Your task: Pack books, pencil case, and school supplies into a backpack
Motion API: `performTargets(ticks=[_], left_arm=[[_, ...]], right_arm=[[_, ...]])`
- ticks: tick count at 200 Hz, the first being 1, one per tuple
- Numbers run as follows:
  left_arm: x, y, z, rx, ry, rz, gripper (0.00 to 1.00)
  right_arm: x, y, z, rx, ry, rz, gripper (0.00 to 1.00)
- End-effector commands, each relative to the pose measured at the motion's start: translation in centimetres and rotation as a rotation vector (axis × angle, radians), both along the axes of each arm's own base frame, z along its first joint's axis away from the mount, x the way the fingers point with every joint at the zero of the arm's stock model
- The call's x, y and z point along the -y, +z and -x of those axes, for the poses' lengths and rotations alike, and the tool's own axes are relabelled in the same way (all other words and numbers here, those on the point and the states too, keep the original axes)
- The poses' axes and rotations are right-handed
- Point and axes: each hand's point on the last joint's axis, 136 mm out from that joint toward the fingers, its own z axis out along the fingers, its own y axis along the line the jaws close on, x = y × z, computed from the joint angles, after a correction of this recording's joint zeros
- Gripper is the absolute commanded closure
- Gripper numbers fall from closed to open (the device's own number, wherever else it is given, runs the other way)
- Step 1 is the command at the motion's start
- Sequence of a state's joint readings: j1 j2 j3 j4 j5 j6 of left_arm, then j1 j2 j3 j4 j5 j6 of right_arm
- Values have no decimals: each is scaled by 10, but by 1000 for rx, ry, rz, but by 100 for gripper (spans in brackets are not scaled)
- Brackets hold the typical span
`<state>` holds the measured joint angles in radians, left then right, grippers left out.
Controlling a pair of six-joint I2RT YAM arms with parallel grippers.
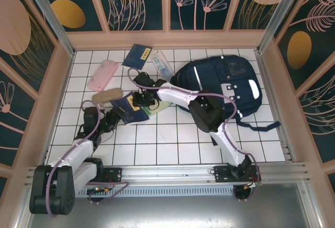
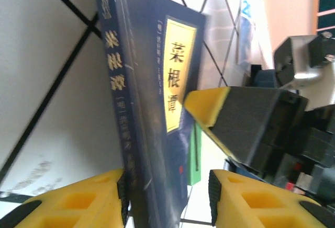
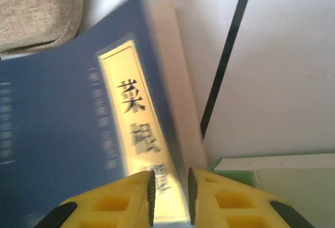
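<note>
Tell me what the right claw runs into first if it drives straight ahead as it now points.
The dark blue book: its cover is just ahead of the right claw, so pushing on would likely just shove it. Beyond, slightly left, lies the beige pencil case.

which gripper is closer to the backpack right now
Right. The right gripper is over the dark blue book on the side toward the backpack. The left gripper sits at the book's opposite side, farther away.
</note>
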<state>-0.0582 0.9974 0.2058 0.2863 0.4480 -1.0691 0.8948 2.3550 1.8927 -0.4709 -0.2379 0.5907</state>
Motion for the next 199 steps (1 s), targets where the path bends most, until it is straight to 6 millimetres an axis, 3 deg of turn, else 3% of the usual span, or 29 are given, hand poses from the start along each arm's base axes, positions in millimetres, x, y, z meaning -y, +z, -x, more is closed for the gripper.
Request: performTargets(ticks=[1, 27, 47, 92, 127, 152, 174, 199], left_arm=[[11, 16, -6, 67, -45, 44, 54], [11, 2, -4, 28, -37, 48, 54], [16, 7, -6, 45, -48, 95, 55], [2, 6, -8, 15, -13, -18, 77], [0, 18, -9, 36, -14, -51, 95], [-1, 34, -11, 72, -26, -79, 96], [2, 53, -17, 114, -49, -88, 96], [9, 75, -25, 163, -96, -82, 98]], right_arm=[[7, -34, 45, -136, 52, 75, 74], [8, -33, 46, -136, 51, 75, 74], [9, -32, 46, -136, 50, 75, 74], [10, -21, 39, -110, 39, 64, 73], [5, 24, 21, -26, 32, -16, 64], [10, 67, 3, 65, 19, -46, 60], [33, 95, -15, 138, -20, -25, 59], [76, 117, -37, 208, -91, 35, 59]])
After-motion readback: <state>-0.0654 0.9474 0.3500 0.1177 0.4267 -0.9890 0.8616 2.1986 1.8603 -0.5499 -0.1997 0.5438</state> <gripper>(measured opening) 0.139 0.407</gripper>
